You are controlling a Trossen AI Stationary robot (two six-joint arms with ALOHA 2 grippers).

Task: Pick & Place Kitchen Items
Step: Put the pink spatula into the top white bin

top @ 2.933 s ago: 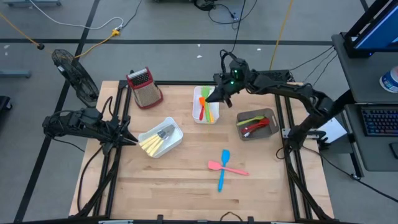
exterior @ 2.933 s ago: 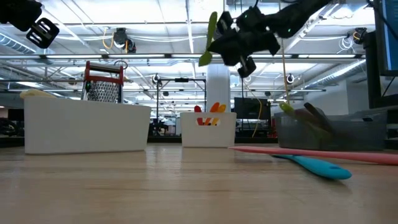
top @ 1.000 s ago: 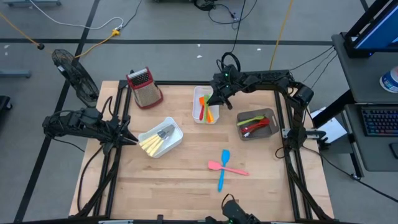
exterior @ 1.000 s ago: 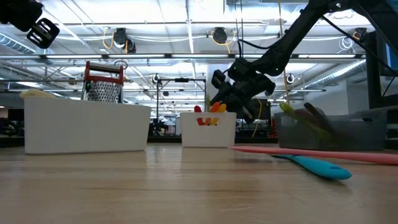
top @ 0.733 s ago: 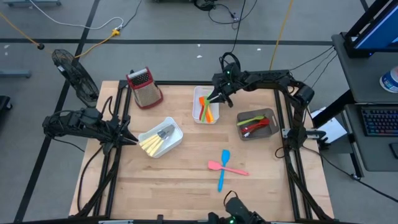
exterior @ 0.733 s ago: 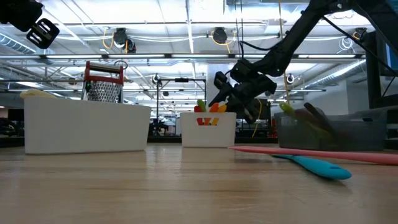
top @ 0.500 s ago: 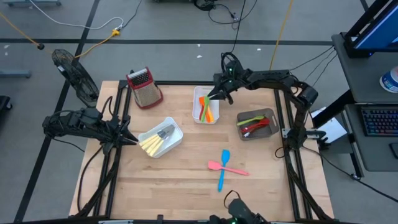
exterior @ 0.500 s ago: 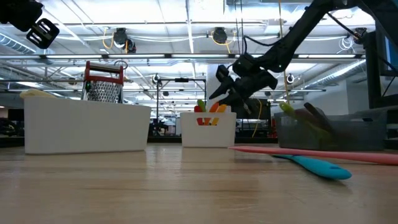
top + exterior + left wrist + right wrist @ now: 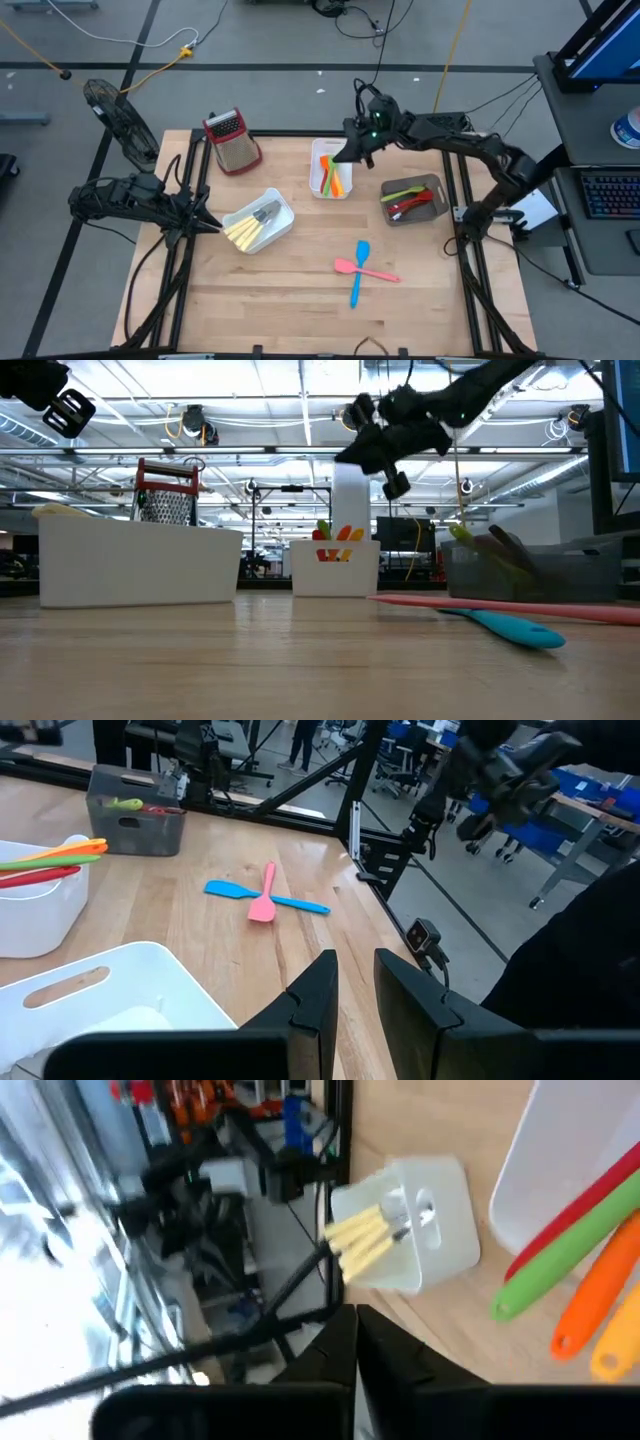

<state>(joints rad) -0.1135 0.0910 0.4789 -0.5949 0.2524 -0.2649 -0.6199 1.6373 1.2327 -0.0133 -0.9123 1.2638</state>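
Over on the left edge of the table, the left gripper [image 9: 210, 226] waits high beside the white bin [image 9: 283, 222], its fingers [image 9: 316, 992] set to a narrow gap with nothing between them. That bin holds a bundle of cream-yellow handled cutlery [image 9: 243, 234] with metal ends toward its far side. Behind it, at the table's back left corner, stands the metal box grater [image 9: 233, 140] with its red top.

Moving to the middle, a second white bin [image 9: 318, 166] sits at the back of the table, and in it lie a red utensil [image 9: 325, 172], a green utensil [image 9: 331, 176] and an orange utensil [image 9: 337, 182], side by side; in the low view their tips poke up over the rim. Right above the far end of that bin hangs the right gripper [image 9: 352, 150], lifted well clear of it in the low view [image 9: 385, 460], its fingers [image 9: 340, 1342] pressed together and carrying nothing.

In front, on the open wood, a pink spatula [image 9: 366, 269] and a blue spatula [image 9: 357, 272] lie crossed over one another, touching where they cross, well apart from every bin.

To the right, the grey bin [image 9: 433, 184] sits near the table's right edge with a green utensil [image 9: 403, 194], red utensils [image 9: 412, 206] and something brown inside, piled too closely to sort out.
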